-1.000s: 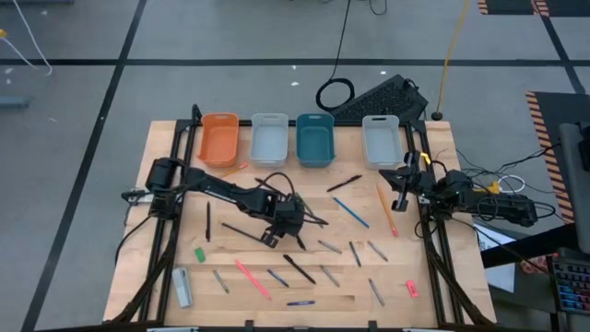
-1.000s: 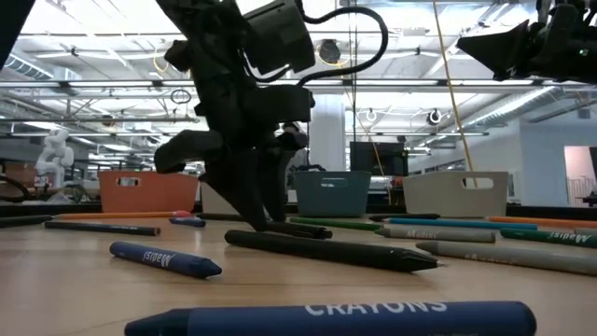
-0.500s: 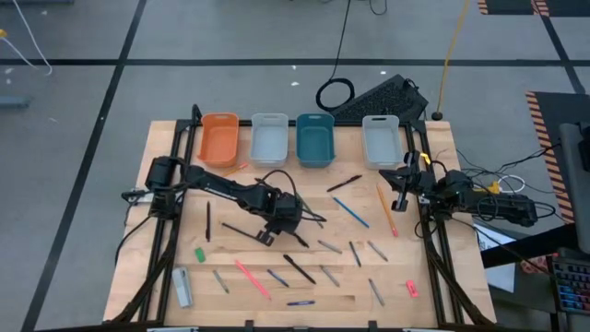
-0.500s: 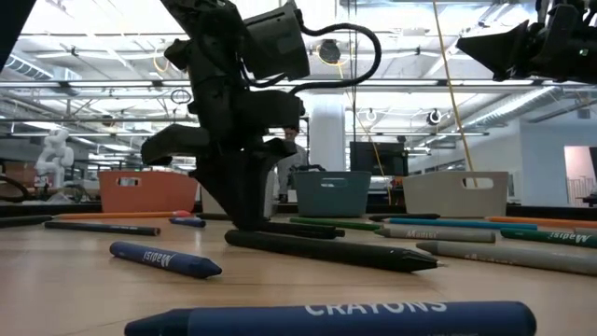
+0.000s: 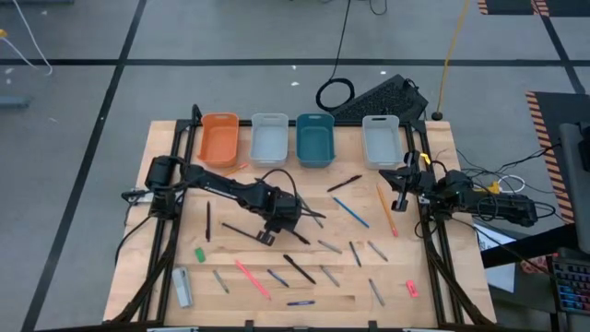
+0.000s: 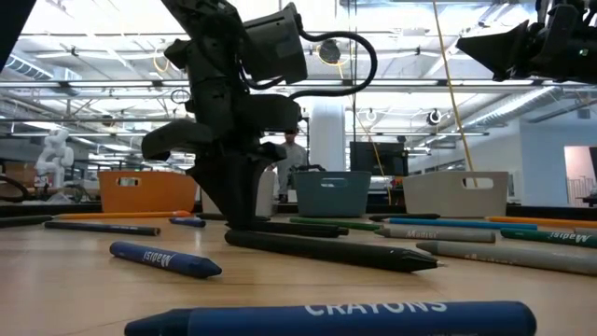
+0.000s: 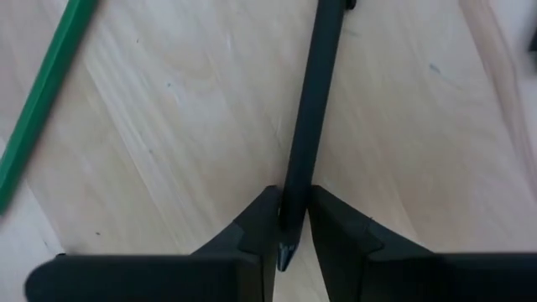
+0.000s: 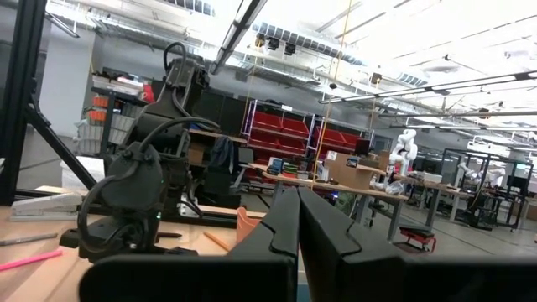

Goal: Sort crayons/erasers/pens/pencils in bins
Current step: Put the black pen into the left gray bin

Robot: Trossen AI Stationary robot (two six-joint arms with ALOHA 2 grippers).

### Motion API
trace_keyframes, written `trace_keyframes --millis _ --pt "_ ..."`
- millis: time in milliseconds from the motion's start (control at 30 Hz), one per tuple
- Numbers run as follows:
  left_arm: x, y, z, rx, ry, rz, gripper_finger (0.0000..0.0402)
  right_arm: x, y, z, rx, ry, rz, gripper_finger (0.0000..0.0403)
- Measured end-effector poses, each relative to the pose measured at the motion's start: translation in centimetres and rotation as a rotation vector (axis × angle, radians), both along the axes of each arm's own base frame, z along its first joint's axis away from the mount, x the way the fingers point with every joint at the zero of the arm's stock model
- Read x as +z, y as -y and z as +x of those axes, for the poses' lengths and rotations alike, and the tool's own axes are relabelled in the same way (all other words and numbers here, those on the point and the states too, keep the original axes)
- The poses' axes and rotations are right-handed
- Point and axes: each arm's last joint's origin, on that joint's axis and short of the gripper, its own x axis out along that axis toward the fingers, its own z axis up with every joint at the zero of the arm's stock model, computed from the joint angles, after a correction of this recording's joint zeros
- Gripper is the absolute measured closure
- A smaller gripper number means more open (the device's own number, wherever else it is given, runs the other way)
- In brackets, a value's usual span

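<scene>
Change since earlier: left gripper has edged a little toward the upper left of the high view over the last second, its fingers settling down around a black pen; right arm unchanged.

Left claw: narrow, its two fingertips pinching the black pen from either side close to its tip, in the middle of the table.

Pen's long axis: in the left wrist view it runs straight away from the claw, between the fingers and on toward the frame's top edge, so the fingers cross it square. The hold is far out at one end, so I judge the pen may droop or swing once lifted.

Beside the claw: a green pencil lies slanted, well apart from the fingers.

Nearer arm: the left by far; the right gripper waits raised at the right edge of the table, fingers closed together on nothing.

Next rank, low view: a dark pen lies across in front of the claw, a blue crayon at lower left.

Farthest: orange bin, pale bin, teal bin and second pale bin in a row along the table's top edge, all toward the upper frame from the claw.

Erasers: green eraser lower left, pink-red eraser lower right, both untouched.
</scene>
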Motion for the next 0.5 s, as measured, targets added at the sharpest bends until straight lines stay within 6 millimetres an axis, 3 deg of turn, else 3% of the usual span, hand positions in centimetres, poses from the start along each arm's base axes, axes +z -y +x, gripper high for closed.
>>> trace_keyframes --millis 167,400,500 --pt "-0.03 0.02 0.08 0.017 0.008 -0.021 0.0325 0.00 0.00 0.00 0.000 0.000 0.000 0.0403" --pt "-0.05 0.04 0.14 0.049 0.010 -0.027 0.0265 0.00 0.00 0.00 0.000 0.000 0.000 0.0403" --pt "-0.04 0.11 0.20 0.043 0.019 -0.021 0.0257 0.00 0.00 0.00 0.000 0.000 0.000 0.0403"
